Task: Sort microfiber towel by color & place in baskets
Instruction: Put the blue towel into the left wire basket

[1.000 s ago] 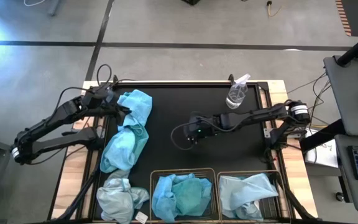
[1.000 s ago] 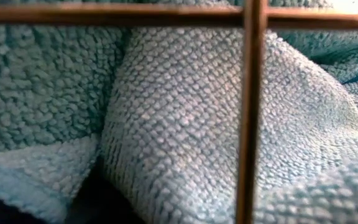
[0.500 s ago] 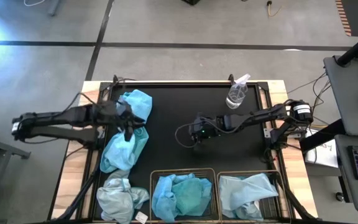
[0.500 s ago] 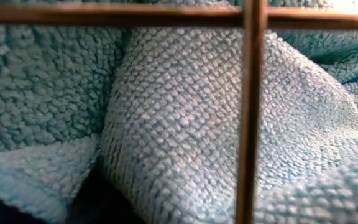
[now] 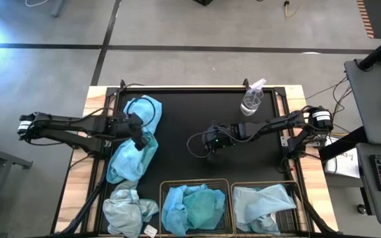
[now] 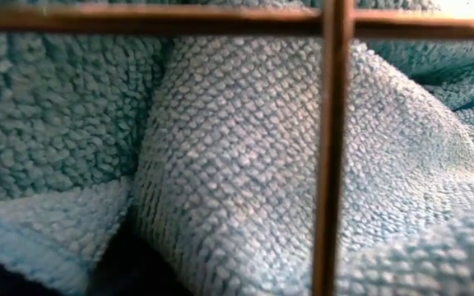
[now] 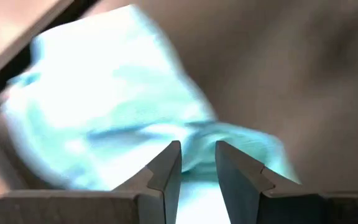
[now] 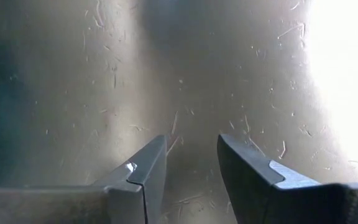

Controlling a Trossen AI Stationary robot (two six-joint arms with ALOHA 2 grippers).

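My left claw (image 7: 197, 163) hangs low over the turquoise towel (image 5: 135, 142) at the counter's (image 5: 197, 112) left side, fingers parted by a narrow gap with nothing between them. The cloth looks soft, light and limp, so I judge a pinch on a raised fold near its middle would lift it best. My right claw (image 8: 188, 167) waits open and empty over bare counter. A pale towel (image 5: 127, 210) lies beside the two baskets (image 5: 194, 182), both already holding cloths

Left pincer (image 5: 139, 129) parted, arm outstretched; right pincer (image 5: 207, 140) parted, mid-table.
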